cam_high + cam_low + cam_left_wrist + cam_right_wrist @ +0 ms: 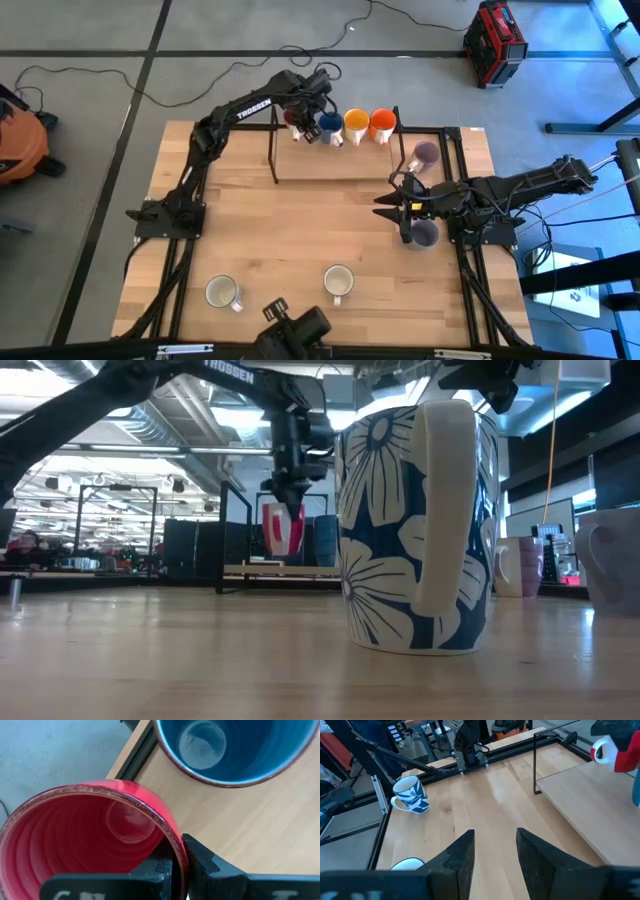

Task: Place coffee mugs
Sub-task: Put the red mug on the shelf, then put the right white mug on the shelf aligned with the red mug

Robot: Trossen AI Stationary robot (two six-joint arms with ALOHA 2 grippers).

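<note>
Four mugs line the shelf (330, 165); left tool (179, 865), pinching the red mug (90, 840), should lower squarely before letting go; right tool (492, 850) spread.

The only readable text is the white brand word "TROSSEN", printed along the left arm (250, 108) in the high view and seen whole on that arm (228, 372) in the low view.
</note>
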